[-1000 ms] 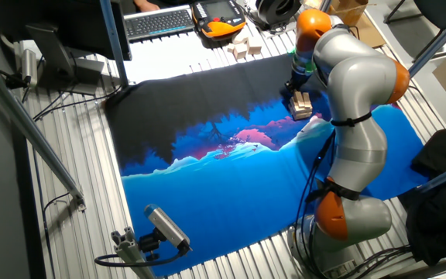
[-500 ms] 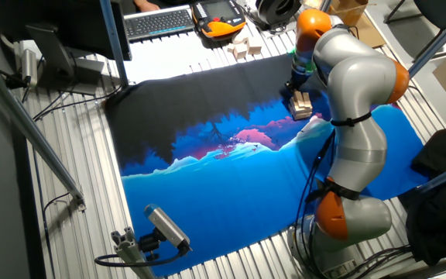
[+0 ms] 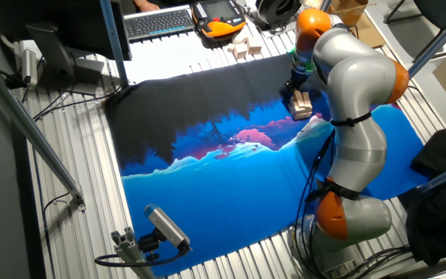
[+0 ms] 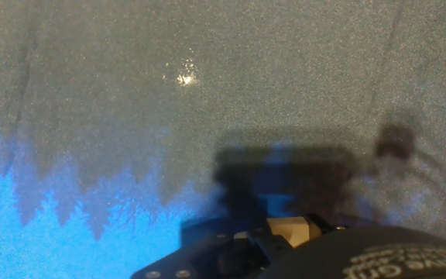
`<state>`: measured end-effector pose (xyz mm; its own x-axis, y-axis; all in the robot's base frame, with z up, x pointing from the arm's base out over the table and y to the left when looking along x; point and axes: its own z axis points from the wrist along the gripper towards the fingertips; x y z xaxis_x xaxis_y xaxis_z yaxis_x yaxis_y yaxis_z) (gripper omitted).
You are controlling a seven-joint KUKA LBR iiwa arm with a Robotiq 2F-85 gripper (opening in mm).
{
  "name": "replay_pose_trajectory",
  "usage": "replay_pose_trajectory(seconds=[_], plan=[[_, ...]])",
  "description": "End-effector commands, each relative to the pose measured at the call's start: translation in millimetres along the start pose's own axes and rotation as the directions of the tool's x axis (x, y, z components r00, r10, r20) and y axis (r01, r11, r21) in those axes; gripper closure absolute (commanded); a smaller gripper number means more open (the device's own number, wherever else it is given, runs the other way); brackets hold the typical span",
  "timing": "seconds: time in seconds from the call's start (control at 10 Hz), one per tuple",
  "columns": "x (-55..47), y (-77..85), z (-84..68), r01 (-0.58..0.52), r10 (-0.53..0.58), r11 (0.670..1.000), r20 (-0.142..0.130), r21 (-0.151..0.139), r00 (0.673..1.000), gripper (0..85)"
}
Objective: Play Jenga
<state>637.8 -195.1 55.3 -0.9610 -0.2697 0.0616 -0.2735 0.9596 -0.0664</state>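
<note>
So the small stack of pale tan wooden Jenga blocks (image 3: 301, 105) sits near the far right corner of the table (image 3: 76, 186), on the cloth mat printed with a black, pink and blue mountain scene (image 3: 231, 170), right where the black part meets the pink. Nothing has changed over the last second: the stack is in the same spot, and the silver-and-orange robot arm (image 3: 355, 116) hasn't budged either. My read is it's paused mid-step, though I can't tell at what point of handling a block.

The black two-finger gripper (image 3: 295, 87) is right at the stack's far side, though I can't make out whether it's touching. In the hand view a pale block end (image 4: 291, 229) shows at the gripper body's edge, but the fingers aren't visible, so I honestly can't tell how far it's open or whether it's holding that block.

Some loose wooden blocks (image 3: 242, 48) lie off the mat near the far edge.
</note>
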Motion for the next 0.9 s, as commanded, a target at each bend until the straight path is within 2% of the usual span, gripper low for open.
replay_pose_trajectory(seconds=[0.0, 0.8], plan=[[-0.4, -0.2, 0.4, 0.000, 0.000, 1.000, 0.004, 0.001, 1.000, 68.0], [-3.8, -3.3, 1.3, -0.004, 0.004, 1.000, 0.021, 0.000, 1.000, 68.0]])
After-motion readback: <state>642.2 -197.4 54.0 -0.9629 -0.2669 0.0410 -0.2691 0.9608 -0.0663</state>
